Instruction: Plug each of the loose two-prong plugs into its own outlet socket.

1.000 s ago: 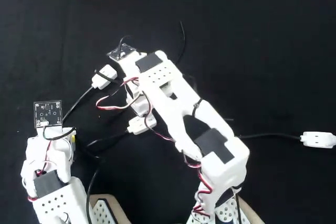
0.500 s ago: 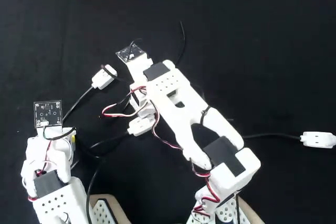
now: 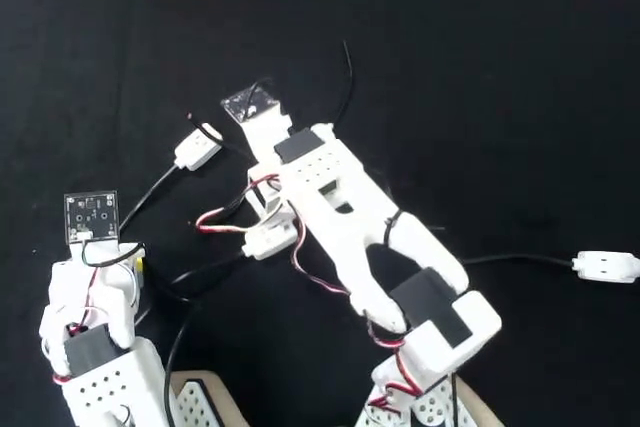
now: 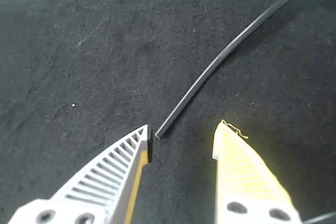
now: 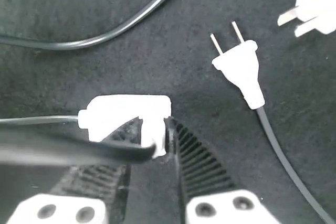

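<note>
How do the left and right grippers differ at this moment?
The left gripper is open; the right gripper is shut on a white connector. Left hovers over the end of a black cable; right sits near a loose two-prong plug. Both point down at the black table.

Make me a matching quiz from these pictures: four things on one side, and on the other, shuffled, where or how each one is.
Things:
1. left gripper
2. right gripper
3. plug
4. far socket

States:
A. lies loose, prongs bare
B. shut on a plug
C. alone near the table's right edge
D. open over a cable end

Pairs: 1-D, 2-B, 3-A, 4-C.
</note>
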{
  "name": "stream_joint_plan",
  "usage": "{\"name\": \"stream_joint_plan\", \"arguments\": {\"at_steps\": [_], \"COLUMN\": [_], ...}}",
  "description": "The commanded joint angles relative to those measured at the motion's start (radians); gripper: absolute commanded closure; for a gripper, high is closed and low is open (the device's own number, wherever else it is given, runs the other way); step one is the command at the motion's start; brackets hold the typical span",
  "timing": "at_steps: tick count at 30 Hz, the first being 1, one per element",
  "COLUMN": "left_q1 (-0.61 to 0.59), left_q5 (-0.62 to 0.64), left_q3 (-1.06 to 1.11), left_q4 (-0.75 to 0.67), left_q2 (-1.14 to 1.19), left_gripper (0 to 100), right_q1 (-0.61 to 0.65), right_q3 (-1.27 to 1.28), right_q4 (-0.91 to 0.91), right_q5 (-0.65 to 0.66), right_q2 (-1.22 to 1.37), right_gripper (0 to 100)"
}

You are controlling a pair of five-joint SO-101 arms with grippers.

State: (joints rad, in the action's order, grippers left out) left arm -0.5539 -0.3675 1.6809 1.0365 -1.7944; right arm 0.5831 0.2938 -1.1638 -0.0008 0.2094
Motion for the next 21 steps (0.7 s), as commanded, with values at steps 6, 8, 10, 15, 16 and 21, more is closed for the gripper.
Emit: {"name": "stream_joint_plan", "arguments": {"at_steps": [6,8,10,15,16,21], "left_q1": [-0.005,-0.007,-0.008,-0.005,-0.007,-0.007], "left_q5": [0.006,0.006,0.006,0.006,0.006,0.006], "left_q3": [0.021,0.021,0.021,0.021,0.021,0.021], "left_q4": [-0.031,-0.031,-0.031,-0.031,-0.029,-0.026], "left_q2": [-0.003,-0.003,-0.003,-0.003,-0.003,-0.003], "left_gripper": [79,79,79,79,79,79], "right_q1": [0.008,0.009,0.009,0.038,0.041,0.057], "right_q3": [0.309,0.426,0.542,0.7,0.702,0.7], "right_q4": [0.129,0.198,0.278,0.399,0.397,0.422], "right_q5": [0.026,0.052,0.068,0.109,0.109,0.106], "right_q2": [-0.111,-0.223,-0.346,-0.503,-0.503,-0.478], "right_gripper": [98.7,98.7,98.7,98.7,98.7,98.7]}}
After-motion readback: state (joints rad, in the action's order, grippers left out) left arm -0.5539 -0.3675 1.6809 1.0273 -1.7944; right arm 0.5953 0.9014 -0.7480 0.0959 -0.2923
